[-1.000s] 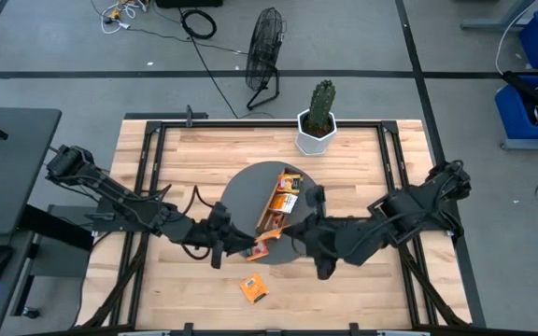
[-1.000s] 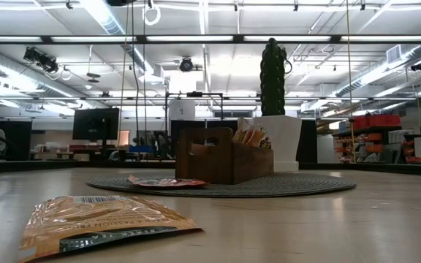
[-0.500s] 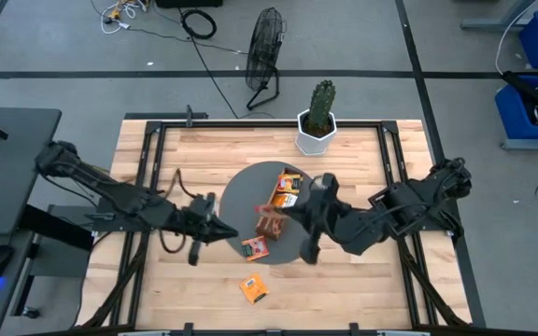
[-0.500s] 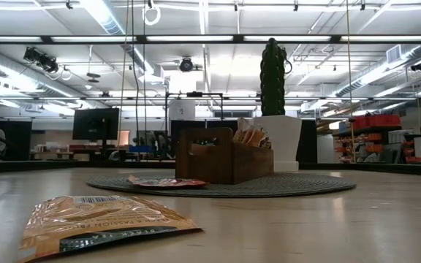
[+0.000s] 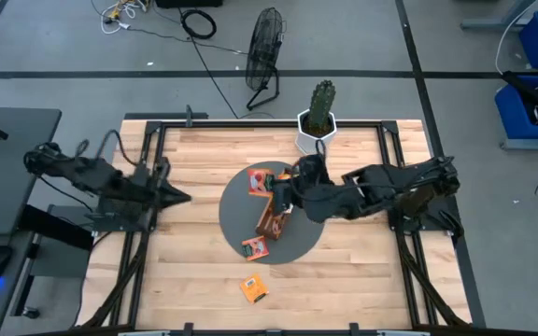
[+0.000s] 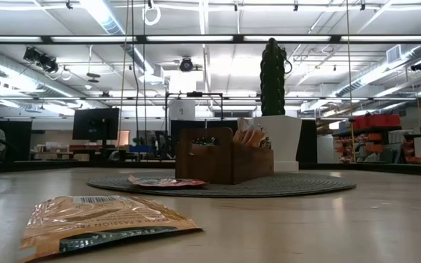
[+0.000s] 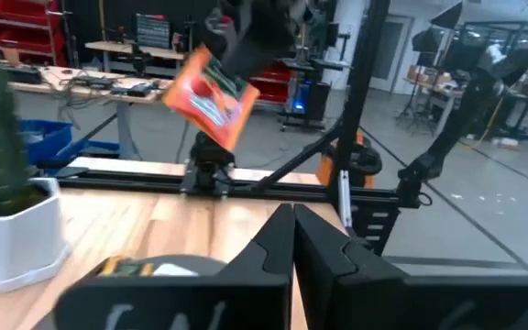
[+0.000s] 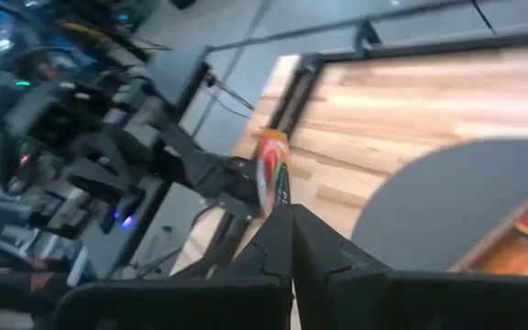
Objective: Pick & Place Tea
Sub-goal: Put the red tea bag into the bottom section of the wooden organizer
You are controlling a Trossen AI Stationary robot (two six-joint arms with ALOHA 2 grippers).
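Observation:
My right gripper [image 5: 272, 184] hangs over the far middle part of the round grey mat [image 5: 236, 201], shut on an orange tea sachet [image 5: 259, 180]. The left wrist view shows that sachet [image 7: 211, 96] in the air. The wooden tray [image 5: 274, 217] stands on the mat with sachets upright in it. Another sachet [image 5: 255, 247] lies flat at the mat's near edge, and a third [image 5: 254, 288] lies on the bare table near the front. My left gripper [image 5: 177, 196] is shut, holds nothing, and is drawn back to the table's left side. My right gripper pinches the orange sachet by one edge [image 8: 276, 197] between its two fingertips. The sachet sticks out beyond the fingers, edge-on in the right wrist view. It is tilted and lifted clear of the mat and the tray.
A cactus in a white pot [image 5: 317, 126] stands at the table's far edge, just behind the right arm. Black frame rails [image 5: 148, 159] run along the table's sides. Bare wood lies at the near left and near right.
My left gripper has drawn back from the mat toward the table's left edge. My right gripper has carried the orange sachet from the mat's near edge toward the far edge, past the tray, and has rolled its wrist. One sachet stays flat at the mat's near edge.

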